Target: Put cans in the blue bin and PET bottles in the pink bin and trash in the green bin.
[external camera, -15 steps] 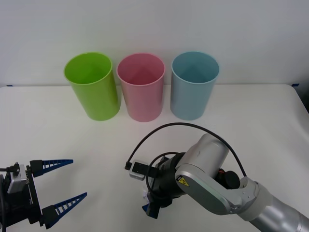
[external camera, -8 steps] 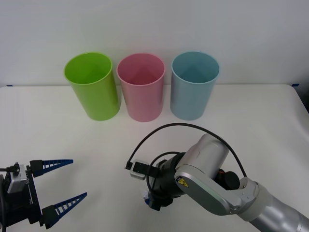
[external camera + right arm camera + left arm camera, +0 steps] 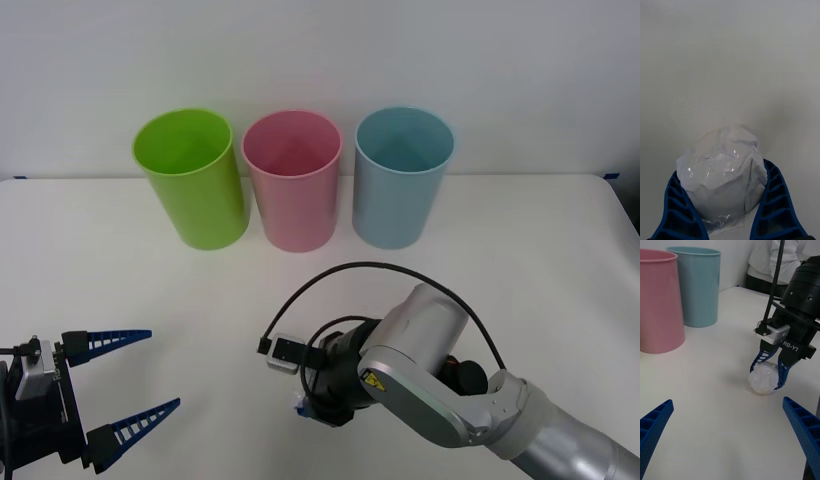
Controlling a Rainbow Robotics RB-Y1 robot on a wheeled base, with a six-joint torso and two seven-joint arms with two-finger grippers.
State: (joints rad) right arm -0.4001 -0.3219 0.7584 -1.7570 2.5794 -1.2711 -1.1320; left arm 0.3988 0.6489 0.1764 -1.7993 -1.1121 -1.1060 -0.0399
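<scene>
The trash (image 3: 765, 379), a crumpled white paper ball, is roughly round with no clear long axis or facing; it sits low at the near middle of the white table (image 3: 520, 260), clamped between the two blue ribbed fingers (image 3: 773, 198) of the right end effector (image 3: 768, 375), which points down at a slant from the bent right arm. Whether the ball touches the table or hangs just above it cannot be told. The table is plain and matte, backed by a pale wall. At its far edge stand three upright bins in a row, rims close together: the green bin (image 3: 195, 180) on the left, the pink bin (image 3: 293, 182) in the middle, the blue bin (image 3: 402, 178) on the right, all well apart from the ball. The left end effector (image 3: 135, 385) waits at the near left corner, its fingers spread wide, holding nothing.
</scene>
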